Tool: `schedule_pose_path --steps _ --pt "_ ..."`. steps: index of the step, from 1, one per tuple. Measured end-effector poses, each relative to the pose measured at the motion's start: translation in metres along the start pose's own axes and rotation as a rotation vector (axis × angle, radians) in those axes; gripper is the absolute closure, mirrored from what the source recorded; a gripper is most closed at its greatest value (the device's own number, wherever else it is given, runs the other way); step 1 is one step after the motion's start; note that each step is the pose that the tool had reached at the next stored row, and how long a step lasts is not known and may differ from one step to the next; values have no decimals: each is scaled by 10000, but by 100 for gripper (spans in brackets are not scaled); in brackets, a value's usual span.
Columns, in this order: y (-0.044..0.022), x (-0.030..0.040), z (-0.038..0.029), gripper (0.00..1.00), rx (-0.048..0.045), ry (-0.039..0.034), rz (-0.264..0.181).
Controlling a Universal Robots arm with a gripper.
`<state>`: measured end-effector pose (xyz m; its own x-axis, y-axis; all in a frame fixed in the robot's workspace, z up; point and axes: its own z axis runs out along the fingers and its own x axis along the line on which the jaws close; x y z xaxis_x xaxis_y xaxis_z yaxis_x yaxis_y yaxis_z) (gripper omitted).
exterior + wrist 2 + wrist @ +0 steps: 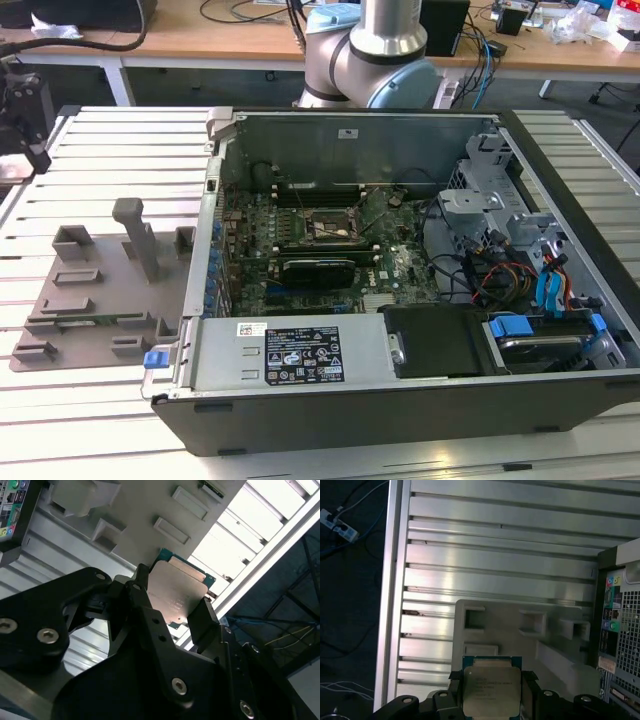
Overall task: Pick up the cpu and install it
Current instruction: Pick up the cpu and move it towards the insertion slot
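Observation:
The cpu (176, 594) (491, 689), a flat square chip with a pale metal top and a thin rim, sits between the black fingers of my gripper (172, 600) (491, 696) in both wrist views. The fingers press on two opposite edges and the chip hangs in the air above the grey holder plate (520, 625) (145, 510). In the exterior view the gripper (22, 115) is a dark shape at the far left, above the slatted table and well away from the open computer case (230, 330). The dark socket frame (330, 228) lies on the green motherboard inside the case.
The grey holder plate (90, 290) with upright pegs lies on the slatted table at the exterior view's left. A long black card (318, 268) stands in front of the socket. Cables and drive bays (520, 270) crowd the case's right side. The table edge (392, 605) borders dark floor.

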<state>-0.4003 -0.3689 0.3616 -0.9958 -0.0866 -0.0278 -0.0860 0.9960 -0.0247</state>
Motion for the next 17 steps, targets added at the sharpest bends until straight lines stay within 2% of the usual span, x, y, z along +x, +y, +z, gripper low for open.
schedule_pose_path --steps 7,9,10,11,17 --pt "-2 -5 -164 45 0 0 -1" --pt "-4 -7 -255 45 -4 -1 1" --pt "-6 -9 -333 45 -3 0 1" --pt "-7 -11 -375 45 -5 -1 0" --pt "-8 -15 -387 45 -10 0 0"
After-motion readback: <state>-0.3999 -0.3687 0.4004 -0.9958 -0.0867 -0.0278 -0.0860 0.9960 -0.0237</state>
